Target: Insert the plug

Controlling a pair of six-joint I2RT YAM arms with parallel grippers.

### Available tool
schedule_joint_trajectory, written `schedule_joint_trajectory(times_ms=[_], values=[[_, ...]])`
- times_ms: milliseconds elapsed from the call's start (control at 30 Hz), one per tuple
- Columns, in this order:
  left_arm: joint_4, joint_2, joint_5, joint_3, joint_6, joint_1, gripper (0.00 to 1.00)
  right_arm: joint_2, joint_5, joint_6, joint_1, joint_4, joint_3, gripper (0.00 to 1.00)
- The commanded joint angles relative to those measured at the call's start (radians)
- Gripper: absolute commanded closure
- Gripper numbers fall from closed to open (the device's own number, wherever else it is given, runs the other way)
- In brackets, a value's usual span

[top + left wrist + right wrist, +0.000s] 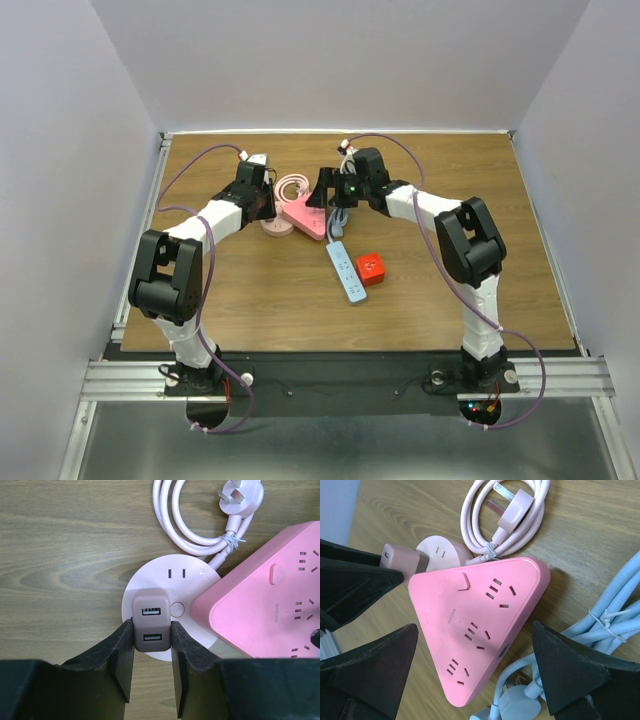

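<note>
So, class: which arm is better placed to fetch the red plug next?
Right. The red plug lies nearer its base, and the right gripper is open, while the left gripper clamps a charger.

The left gripper (152,630) reaches in from the bottom edge. Its two black fingers (120,655) press against the left and right sides of a dusty-pink USB charger (151,612). The charger shows two USB ports, one above the other, and sits on a round pale pink socket (150,575). This socket also has a two-slot outlet and a small round button (176,609) just right of the charger. A bright pink triangular power strip (260,610) lies to the right, and its corner overlaps the round socket's right edge. Above, a coiled pale pink cable (175,525) ends in a three-pin plug (242,497). Everything rests on a wooden table (60,555).
</note>
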Motion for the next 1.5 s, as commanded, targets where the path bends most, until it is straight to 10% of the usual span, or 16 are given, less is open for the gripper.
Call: schedule_joint_trajectory(times_ms=[0, 1467], values=[[-0.033, 0.001, 0.038, -0.008, -0.005, -0.003, 1.0, 0.023, -0.13, 0.059, -0.026, 0.125, -0.009, 0.0], [-0.039, -0.002, 0.038, 0.005, 0.001, -0.003, 1.0, 0.141, -0.113, 0.108, 0.063, 0.031, 0.044, 0.05]])
